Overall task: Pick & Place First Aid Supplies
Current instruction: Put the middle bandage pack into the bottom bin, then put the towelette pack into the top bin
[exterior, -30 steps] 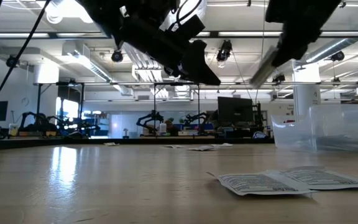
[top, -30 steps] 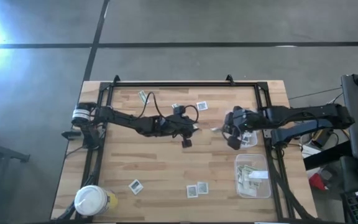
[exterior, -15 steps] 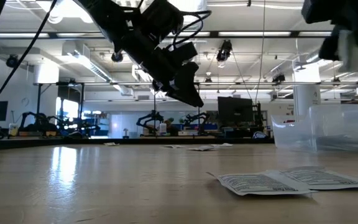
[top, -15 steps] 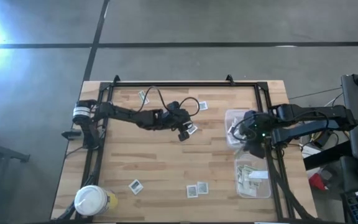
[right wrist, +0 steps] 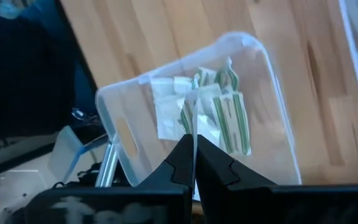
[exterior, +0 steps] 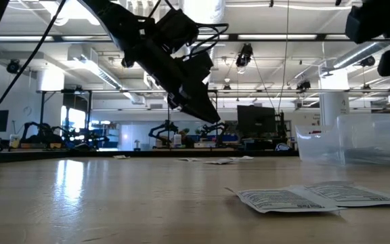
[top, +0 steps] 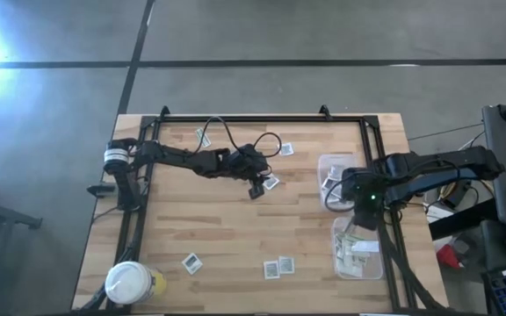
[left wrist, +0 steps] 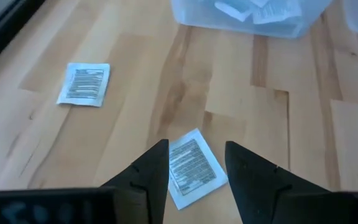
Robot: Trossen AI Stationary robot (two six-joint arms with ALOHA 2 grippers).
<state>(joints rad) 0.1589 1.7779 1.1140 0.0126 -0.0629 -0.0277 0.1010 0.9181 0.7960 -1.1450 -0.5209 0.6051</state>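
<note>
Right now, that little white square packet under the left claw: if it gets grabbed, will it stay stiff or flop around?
The white square packet lies flat on the table, so it is probably thin and light, and likely to bend when lifted. Lying so flat, it may slide before the open left gripper catches an edge. It looks unlikely to roll or break.

One camera looks straight down on the whole table; another sits at tabletop height, facing the room. Wrist cameras look close along each arm's fingers; overhead shares their packets and tub.
</note>
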